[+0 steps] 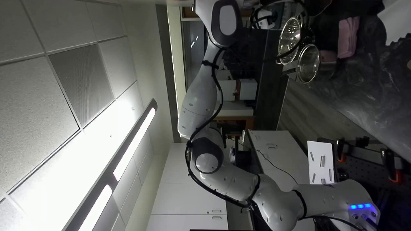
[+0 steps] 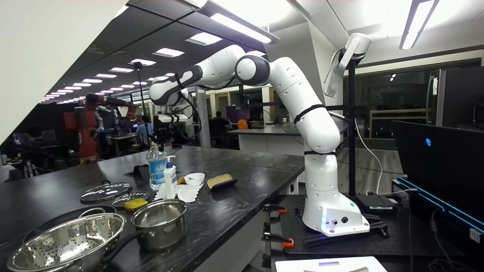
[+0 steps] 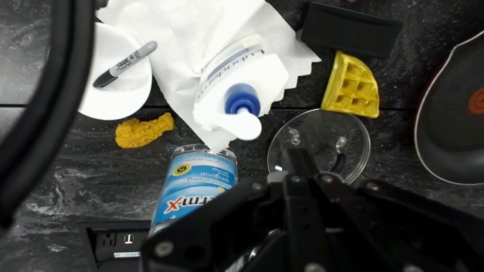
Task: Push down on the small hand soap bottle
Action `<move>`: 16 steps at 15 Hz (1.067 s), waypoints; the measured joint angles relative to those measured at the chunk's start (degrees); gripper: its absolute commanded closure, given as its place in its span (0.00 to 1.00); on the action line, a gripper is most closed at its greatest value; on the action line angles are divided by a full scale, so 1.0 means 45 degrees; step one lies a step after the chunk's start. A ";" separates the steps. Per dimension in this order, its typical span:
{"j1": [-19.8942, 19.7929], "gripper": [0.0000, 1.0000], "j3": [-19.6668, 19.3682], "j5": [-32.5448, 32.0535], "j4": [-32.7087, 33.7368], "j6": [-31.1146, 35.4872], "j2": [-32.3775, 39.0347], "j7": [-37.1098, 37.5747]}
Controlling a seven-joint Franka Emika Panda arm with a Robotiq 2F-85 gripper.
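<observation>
We judge that the step in hand is the retreat, after the push. In the wrist view, from left to right, we find the Germ-X bottle [image 3: 200,177], then the Lubriderm pump bottle [image 3: 236,71] (we take this one for the task's hand soap, because it is the smaller of the two), and then the gripper [image 3: 302,155]. The gripper is clenched, and we see nothing between its fingers. Their tips appear over the glass lid [image 3: 321,128], to the side of the pump head [image 3: 250,128] and not on it; how much higher they are, we cannot tell. The next move calls, in our opinion, for a further rise away from the bottle, and afterwards for the opening of the gripper. A push away from the centre could have tipped the bottle.

In an exterior view, again from left to right, the Germ-X bottle comes first, and just beside it the Lubriderm pump bottle stands upright on a white paper napkin [image 3: 181,41]. This is on the dark countertop [image 2: 249,168], well inward from the edge that faces the robot's base [image 2: 329,200]. The body is white with a printed label, the collar [image 3: 242,96] is blue, and the pump head looks raised, so we believe it has sprung back up after the push.
</observation>
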 measured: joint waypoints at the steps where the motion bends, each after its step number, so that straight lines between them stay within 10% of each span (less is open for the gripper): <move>1: 0.0060 1.00 0.0076 0.0000 -0.0003 0.0000 -0.0093 -0.0019; 6: 0.0250 1.00 0.0403 0.0099 0.0019 -0.0512 -0.0870 -0.0019; 7: 0.0265 0.74 0.0457 0.0179 0.0044 -0.0804 -0.1112 -0.0019; 16: 0.0524 0.16 0.0650 0.0688 0.0154 -0.3055 -0.3376 -0.0013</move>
